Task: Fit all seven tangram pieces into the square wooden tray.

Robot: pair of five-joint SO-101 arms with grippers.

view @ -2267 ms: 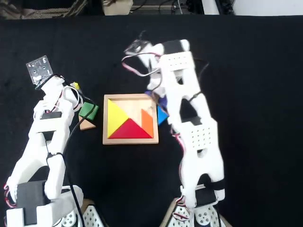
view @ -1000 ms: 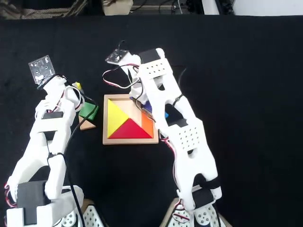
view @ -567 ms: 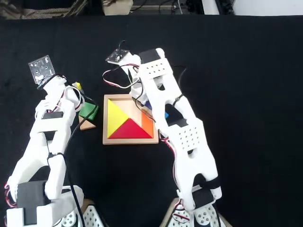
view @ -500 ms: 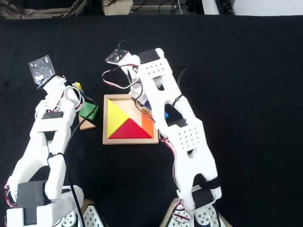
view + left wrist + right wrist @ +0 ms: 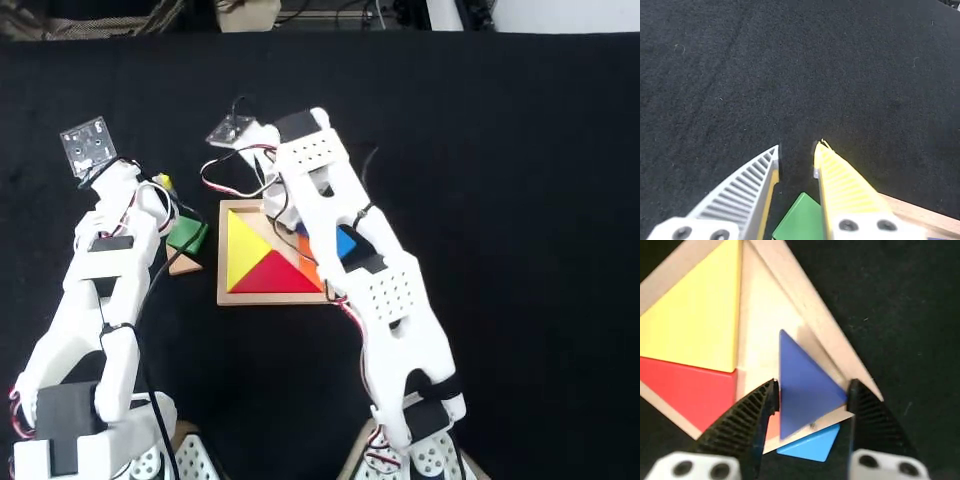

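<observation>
The square wooden tray [image 5: 228, 296] holds a big yellow triangle [image 5: 245, 250], a red triangle [image 5: 268, 275] and an orange piece [image 5: 308, 270]. My right arm [image 5: 320, 190] hangs over the tray's far right part. My right gripper [image 5: 812, 385] is opening around a dark blue triangle [image 5: 802, 390], over the tray's rim [image 5: 805, 305] near a corner. A light blue piece [image 5: 345, 242] lies just outside that rim. My left gripper [image 5: 798, 147] is slightly open left of the tray, over the cloth, and a green piece [image 5: 800, 222] shows back between its fingers.
A small tan triangle [image 5: 183, 265] lies beside the green piece [image 5: 187, 235], left of the tray. Black cloth covers the table, with open room to the right and in front. Cables and clutter line the far edge.
My right arm has swung left, from beside the tray's right edge to over the tray, with the dark blue triangle in it. The light blue piece stayed in view. The left arm stayed still.
</observation>
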